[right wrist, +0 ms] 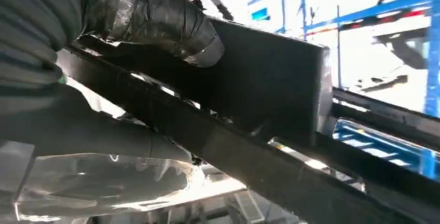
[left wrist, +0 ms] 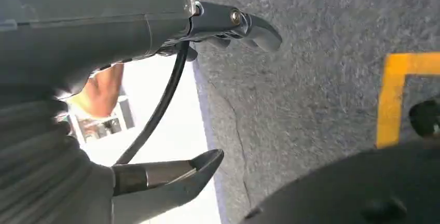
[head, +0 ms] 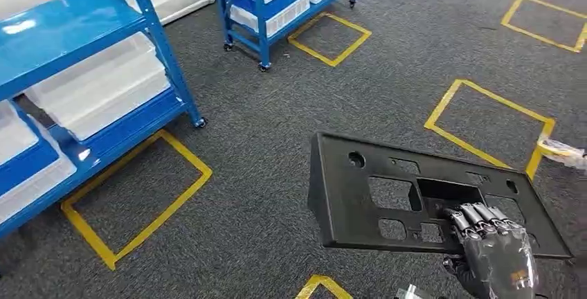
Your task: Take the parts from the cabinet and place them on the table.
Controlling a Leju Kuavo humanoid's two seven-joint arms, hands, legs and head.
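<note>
A flat black plastic panel (head: 387,188) with several cut-outs hangs level above the carpet at the lower right of the head view. My right hand (head: 493,247) grips its near edge, fingers hooked into a cut-out. In the right wrist view the thumb (right wrist: 171,24) presses on the black panel (right wrist: 270,79) from below while the fingers (right wrist: 98,130) reach over its face. My left hand (left wrist: 207,94) hangs over the grey floor with thumb and fingers apart and nothing between them.
A blue shelving rack (head: 83,84) with white bins (head: 104,84) stands at the left, a second blue rack (head: 277,1) at the back. Yellow tape squares (head: 138,195) mark the grey carpet. A yellow and white object (head: 561,150) pokes in at the right edge.
</note>
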